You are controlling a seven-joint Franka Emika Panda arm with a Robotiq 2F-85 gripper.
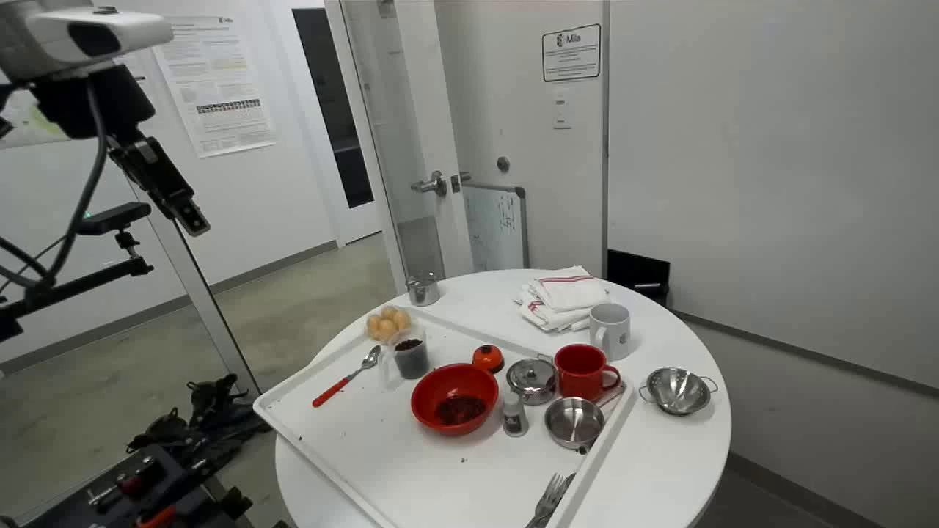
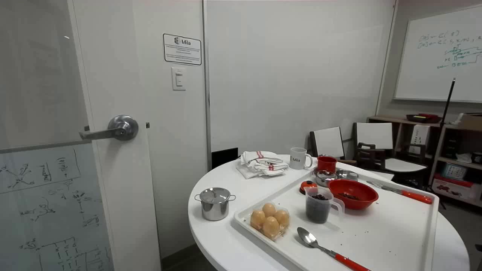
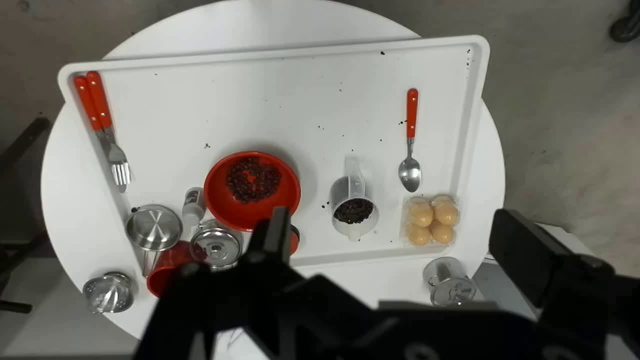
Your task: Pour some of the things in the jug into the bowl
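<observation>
The jug is a translucent measuring cup with a handle and spout, holding dark beans. It stands upright on the tray in both exterior views (image 1: 412,361) (image 2: 317,210) and in the wrist view (image 3: 344,191). The wide red bowl, with some dark beans inside, stands beside the jug in both exterior views (image 1: 456,380) (image 2: 356,203) and in the wrist view (image 3: 245,212). My gripper (image 3: 391,220) is open and empty, its fingers wide apart, high above the table. In an exterior view the gripper (image 1: 192,218) is at the upper left, well away from the jug.
On the white tray (image 3: 310,100) are eggs (image 3: 432,220), a spoon (image 3: 411,135), a fork (image 3: 117,160), a shaker (image 3: 194,205), a red-orange timer (image 1: 488,358), a red mug (image 1: 581,372) and steel pans (image 1: 574,422). A steel pot (image 2: 215,205), towels (image 2: 263,163), white mug (image 2: 298,159) and colander (image 1: 678,390) stand outside it.
</observation>
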